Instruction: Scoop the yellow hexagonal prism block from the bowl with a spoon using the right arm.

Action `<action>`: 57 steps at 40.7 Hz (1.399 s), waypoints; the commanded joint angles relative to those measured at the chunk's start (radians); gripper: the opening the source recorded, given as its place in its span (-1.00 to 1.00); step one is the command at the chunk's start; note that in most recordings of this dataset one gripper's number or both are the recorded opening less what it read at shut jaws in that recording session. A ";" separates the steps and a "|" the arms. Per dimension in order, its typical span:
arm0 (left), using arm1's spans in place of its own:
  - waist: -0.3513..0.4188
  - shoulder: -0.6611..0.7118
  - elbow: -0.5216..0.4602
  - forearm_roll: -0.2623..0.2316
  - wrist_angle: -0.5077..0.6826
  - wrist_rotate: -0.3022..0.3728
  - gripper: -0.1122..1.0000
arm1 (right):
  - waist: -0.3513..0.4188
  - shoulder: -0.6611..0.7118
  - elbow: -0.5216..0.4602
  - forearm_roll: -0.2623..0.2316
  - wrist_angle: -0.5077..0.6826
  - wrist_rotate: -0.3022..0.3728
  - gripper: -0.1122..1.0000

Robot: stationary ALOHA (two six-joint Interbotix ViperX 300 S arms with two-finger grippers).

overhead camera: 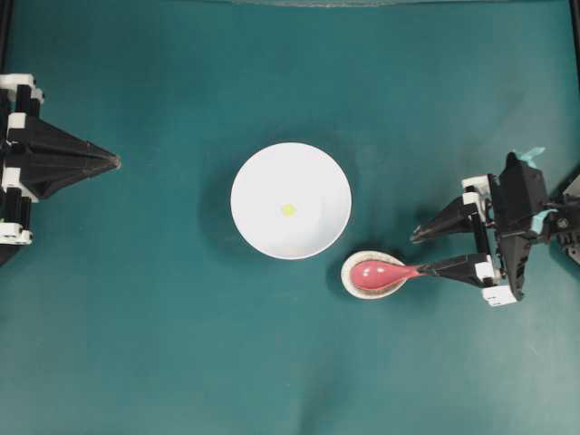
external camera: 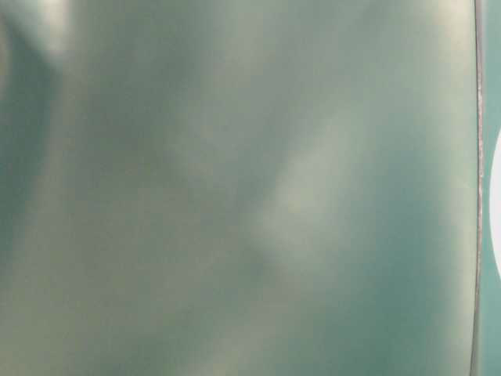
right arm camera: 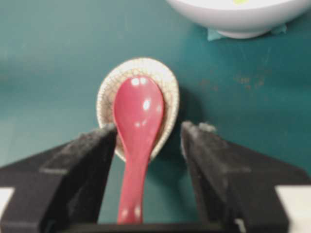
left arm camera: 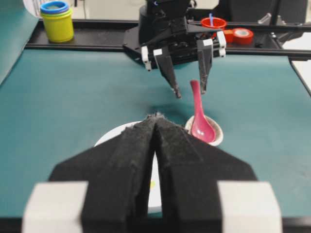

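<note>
My right end effector (right arm camera: 148,133) stands wide, fingers flanking the glossy pink-red soup spoon's handle (right arm camera: 134,165); my left end effector (overhead camera: 113,162) is pinched closed.

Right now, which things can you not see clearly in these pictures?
- Table-level view: all blurred green; nothing in it can be identified.
- Yellow block: overhead view, too small to show its shape.
- Bowl: right wrist view, cut off by the top edge.
- Spoon: whether the open right gripper touches its handle, I cannot tell.
- Bowl in left wrist view: mostly hidden behind the shut left gripper.
</note>
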 commanded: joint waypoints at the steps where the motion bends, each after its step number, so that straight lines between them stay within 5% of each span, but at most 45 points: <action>1: 0.002 0.009 -0.015 0.003 -0.006 0.002 -0.81 | 0.015 0.009 0.000 0.012 -0.040 -0.005 0.26; 22: 0.002 0.009 -0.015 0.003 -0.006 0.002 -0.81 | 0.104 0.141 -0.005 0.137 -0.149 -0.104 0.26; 57: 0.002 0.009 -0.015 0.003 -0.008 0.002 -0.81 | 0.132 0.198 -0.017 0.137 -0.158 -0.160 0.26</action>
